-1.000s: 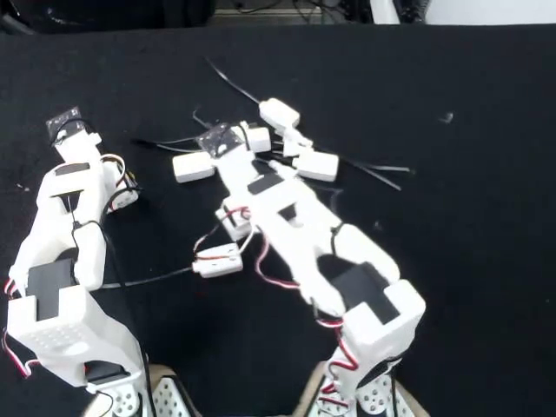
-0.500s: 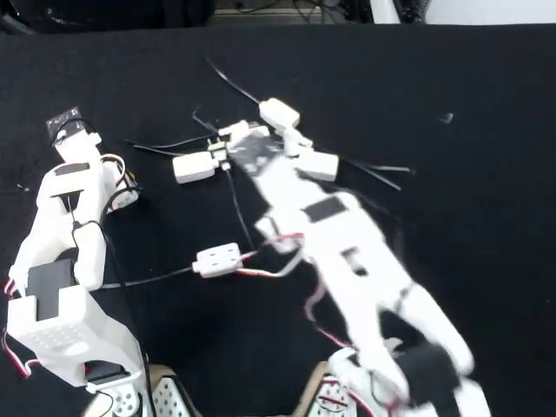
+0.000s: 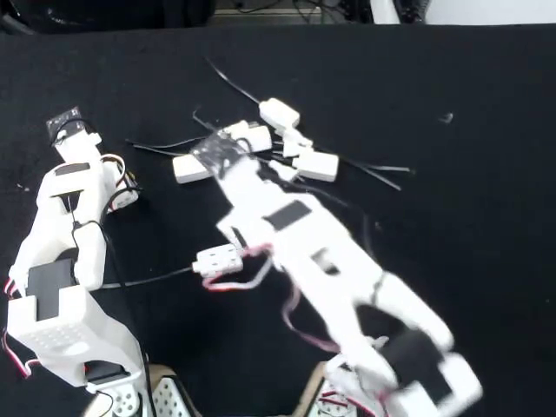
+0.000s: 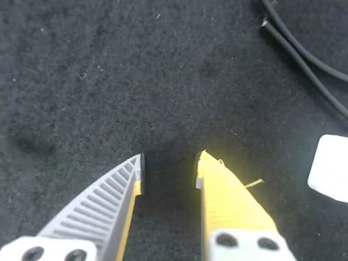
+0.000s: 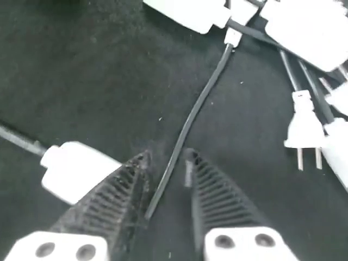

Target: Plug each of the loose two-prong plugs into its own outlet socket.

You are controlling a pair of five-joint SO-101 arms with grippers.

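One two-prong plug (image 5: 302, 130) at least lies loose with its prongs bare, so we judge the plugging hardly begun. Near that plug our right gripper (image 5: 166, 157) stands with fingers narrowly parted astride a black cable (image 5: 190, 122), gripping nothing. A white outlet socket (image 5: 76, 168) lies on the gripper's far side from the plug. Well apart from the plug, our left gripper (image 4: 168, 160) rests on the table narrowly parted and empty.

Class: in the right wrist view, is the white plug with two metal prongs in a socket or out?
Out: the plug lies loose, both prongs bare against the black table.
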